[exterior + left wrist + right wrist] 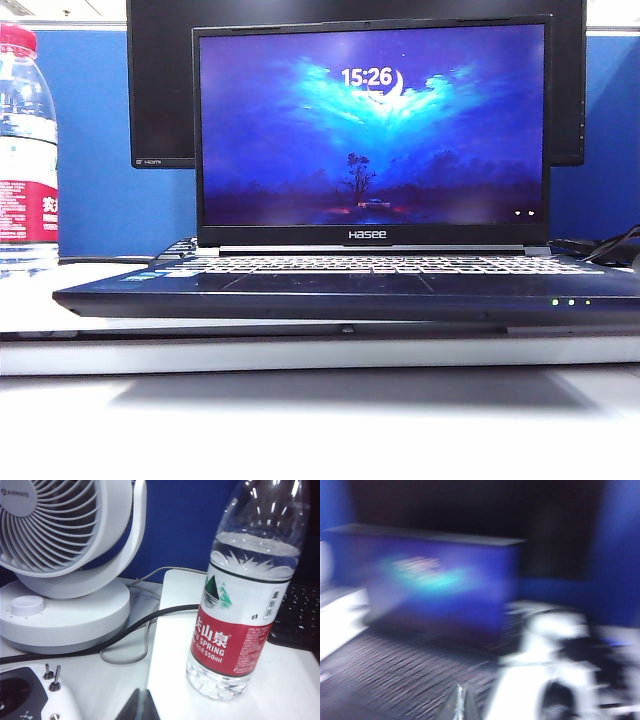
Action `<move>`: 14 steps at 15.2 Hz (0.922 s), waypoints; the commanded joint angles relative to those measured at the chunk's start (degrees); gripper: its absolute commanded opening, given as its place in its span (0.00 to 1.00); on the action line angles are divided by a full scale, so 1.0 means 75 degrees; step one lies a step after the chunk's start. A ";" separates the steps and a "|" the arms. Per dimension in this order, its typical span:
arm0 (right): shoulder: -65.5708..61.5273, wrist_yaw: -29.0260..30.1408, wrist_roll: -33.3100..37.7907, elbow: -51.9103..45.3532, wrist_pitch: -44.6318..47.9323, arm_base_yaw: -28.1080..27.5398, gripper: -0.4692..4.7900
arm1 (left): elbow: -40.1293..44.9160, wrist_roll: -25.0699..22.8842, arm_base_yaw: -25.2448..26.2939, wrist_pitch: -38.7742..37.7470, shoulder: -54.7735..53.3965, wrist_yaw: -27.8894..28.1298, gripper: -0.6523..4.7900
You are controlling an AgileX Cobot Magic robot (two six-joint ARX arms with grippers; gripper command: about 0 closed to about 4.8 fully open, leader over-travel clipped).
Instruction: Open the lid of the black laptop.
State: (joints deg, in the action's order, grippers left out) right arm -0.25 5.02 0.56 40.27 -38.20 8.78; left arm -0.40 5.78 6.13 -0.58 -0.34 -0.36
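plainly, the left gripper (139, 706) shows only a dark tip at the frame edge, so i cannot tell whether it is apart or together; it hangs off to the side near one nongfu spring water bottle (242, 600), one white desk fan (65, 555) and one white controller (30, 695). the right gripper (460, 705) is just as cropped and smeared by blur, its state unreadable, hovering over the keyboard near the lid. the black laptop (350, 285) sits centre table, its one lid (372, 135) already upright, screen lit. risk: a hurried right arm could clip the lid or keys; the left could topple the bottle. one black monitor (160, 90) stands behind.
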 commanded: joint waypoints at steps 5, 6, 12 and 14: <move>0.0017 0.0892 0.1005 -0.4039 0.5374 -0.1352 0.08 | 0.0000 -0.0058 0.0003 0.0134 0.0017 0.0020 0.11; 0.0017 0.0857 0.1005 -0.4479 0.5898 -0.1352 0.08 | 0.0000 -0.0058 0.0003 0.0131 0.0017 0.0023 0.11; 0.0020 -0.0560 0.0970 -0.5115 0.6618 -0.0787 0.08 | 0.0000 -0.0058 0.0003 0.0125 0.0017 0.0020 0.11; 0.0020 -0.0565 0.0927 -0.5272 0.6712 -0.0778 0.08 | 0.0000 -0.0058 0.0003 0.0125 0.0017 0.0023 0.11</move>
State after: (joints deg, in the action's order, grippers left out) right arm -0.19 1.39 7.70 1.19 10.92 2.90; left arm -0.40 5.78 6.13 -0.60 -0.34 -0.36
